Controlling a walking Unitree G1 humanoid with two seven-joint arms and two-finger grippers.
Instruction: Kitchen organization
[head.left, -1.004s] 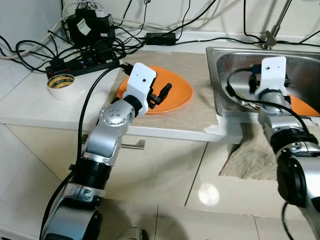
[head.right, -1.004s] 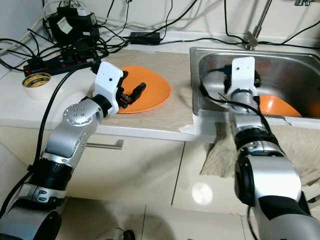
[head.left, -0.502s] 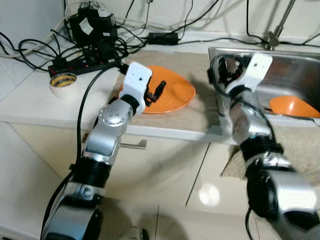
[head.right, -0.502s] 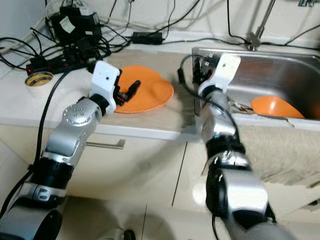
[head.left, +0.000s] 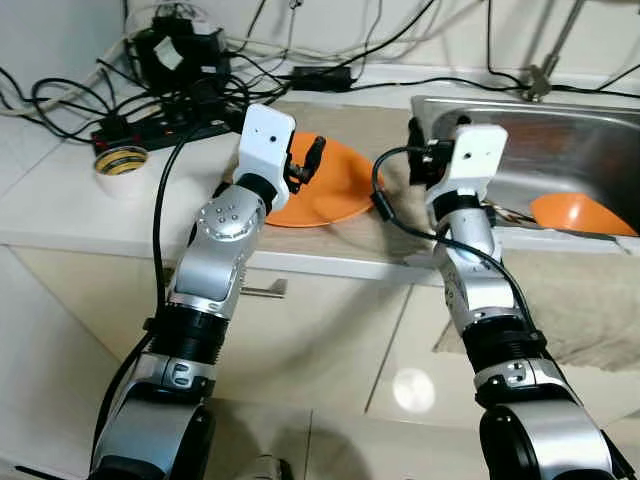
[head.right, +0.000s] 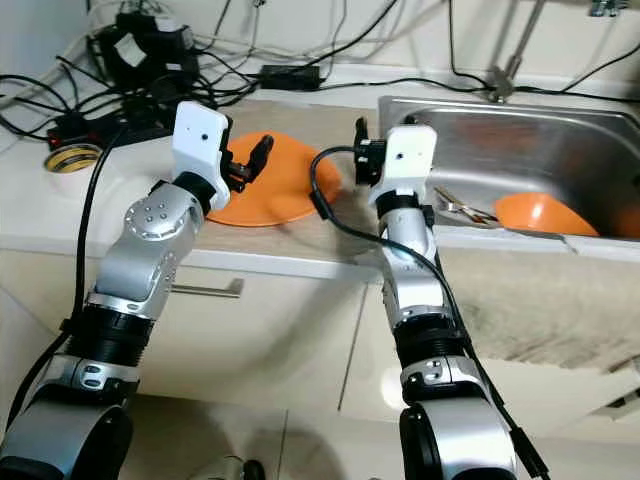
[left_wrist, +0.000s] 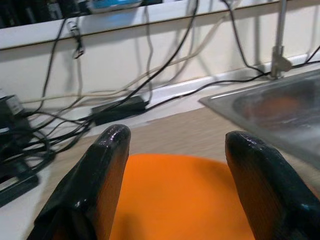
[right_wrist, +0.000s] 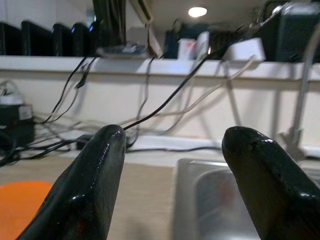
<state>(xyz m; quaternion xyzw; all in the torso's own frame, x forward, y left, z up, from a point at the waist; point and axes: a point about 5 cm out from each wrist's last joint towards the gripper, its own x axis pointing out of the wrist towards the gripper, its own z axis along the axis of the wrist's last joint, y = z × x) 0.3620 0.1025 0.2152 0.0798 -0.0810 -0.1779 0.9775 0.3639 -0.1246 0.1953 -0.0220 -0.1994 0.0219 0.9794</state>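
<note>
while lying flat on the tabletop (head.left: 60, 215) left of the sink (head.left: 560, 120), orange plate (head.left: 335, 190) sits just ahead of and under left claw (head.left: 305, 165), spread, empty; nearer than right claw (head.left: 422, 160), also spread, at sink's edge.

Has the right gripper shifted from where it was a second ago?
Yes. The right gripper has come out of the sink and now hangs, open, over the counter mat at the basin's left rim, close to the orange plate.
</note>
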